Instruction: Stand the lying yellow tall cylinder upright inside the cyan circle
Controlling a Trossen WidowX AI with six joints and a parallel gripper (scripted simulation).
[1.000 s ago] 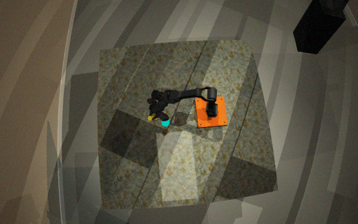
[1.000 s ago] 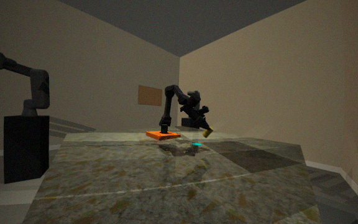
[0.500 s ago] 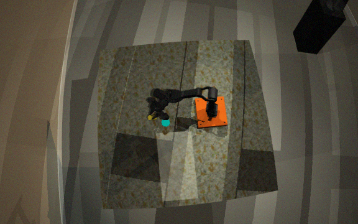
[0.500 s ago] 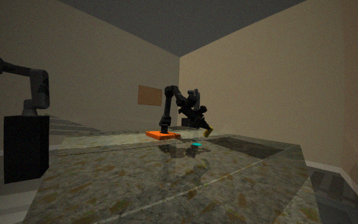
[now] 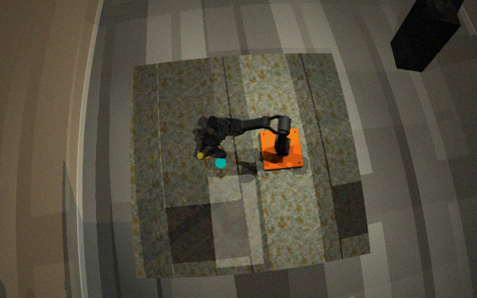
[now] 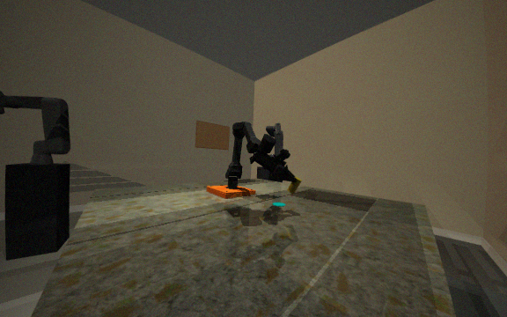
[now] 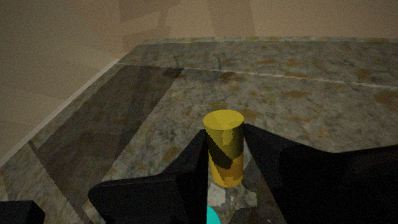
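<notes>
Yellow cylinder (image 7: pixel 223 148) sits clamped in the gripper (image 7: pixel 225 165), carried tilted above the counter (image 6: pixel 218 260) with its long axis slanting rather than plumb, just beside the cyan circle (image 5: pixel 220 163) and not yet over it.

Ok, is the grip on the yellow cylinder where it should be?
Likely yes. The gripper is shut on the cylinder across its round side, near mid-length, one finger on each flank. That leaves both flat ends free, so the lower end can go down on the cyan circle.
</notes>
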